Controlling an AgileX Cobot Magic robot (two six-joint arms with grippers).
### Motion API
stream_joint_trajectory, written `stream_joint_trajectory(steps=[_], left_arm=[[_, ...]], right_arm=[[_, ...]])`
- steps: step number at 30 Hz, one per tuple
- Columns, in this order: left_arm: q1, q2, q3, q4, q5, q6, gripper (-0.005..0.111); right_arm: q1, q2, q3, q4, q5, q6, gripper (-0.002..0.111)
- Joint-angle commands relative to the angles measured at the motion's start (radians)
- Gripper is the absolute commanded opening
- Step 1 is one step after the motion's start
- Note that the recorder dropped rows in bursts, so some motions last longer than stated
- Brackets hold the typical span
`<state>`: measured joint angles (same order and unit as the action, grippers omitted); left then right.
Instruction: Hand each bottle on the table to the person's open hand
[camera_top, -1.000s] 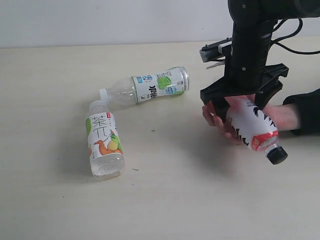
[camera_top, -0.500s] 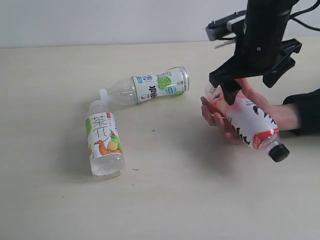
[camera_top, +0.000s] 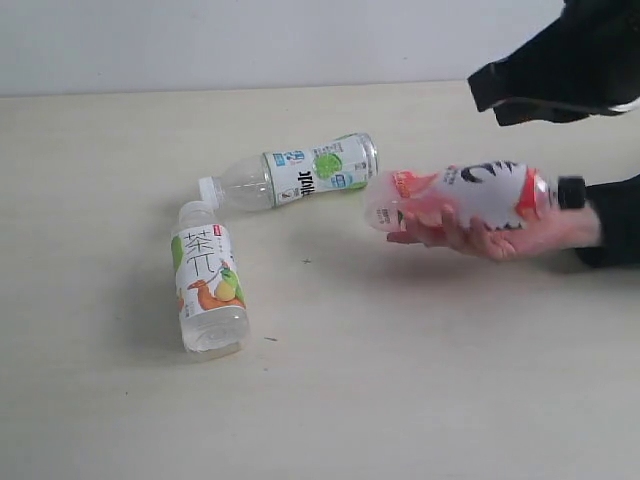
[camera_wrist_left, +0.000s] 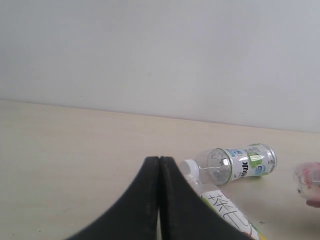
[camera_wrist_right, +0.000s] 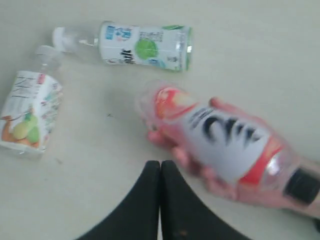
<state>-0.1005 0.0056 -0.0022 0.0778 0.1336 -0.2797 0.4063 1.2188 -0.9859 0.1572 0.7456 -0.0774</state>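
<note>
Bottle (camera_wrist_right: 220, 145) apart from right end effector (camera_wrist_right: 160, 170).

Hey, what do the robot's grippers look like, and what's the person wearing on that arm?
Both are plain matte black. The left gripper and the right gripper each show two smooth fingers tapering to rounded tips, with no markings. In the exterior view the right arm is only a blurred black shape, and no cables can be made out. The person's arm wears a black sleeve.

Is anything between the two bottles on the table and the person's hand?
No. The pink bottle lies in the person's hand, filling it. Nothing shows on the table between the lime bottle, the fruit bottle and the hand.
</note>
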Motion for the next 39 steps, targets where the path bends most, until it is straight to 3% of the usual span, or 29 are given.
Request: stream_joint_trajectory(steps=[1,8,18,39], left_arm=[[0.0,-0.006,0.002,0.001,0.0,0.0,0.0],[0.0,-0.006,0.002,0.001,0.0,0.0,0.0],[0.0,-0.006,0.002,0.001,0.0,0.0,0.0],[0.0,-0.006,0.002,0.001,0.0,0.0,0.0]], right_arm=[[0.0,-0.26,0.193,0.247,-0.019,-0.147,0.0],[0.0,-0.604,0.265,0.165,0.133,-0.167,0.0],[0.0,-0.97,0.366,0.096,0.085,-0.154,0.0],[0.0,-1.219,0.472,0.096,0.078,-0.098,0.0]])
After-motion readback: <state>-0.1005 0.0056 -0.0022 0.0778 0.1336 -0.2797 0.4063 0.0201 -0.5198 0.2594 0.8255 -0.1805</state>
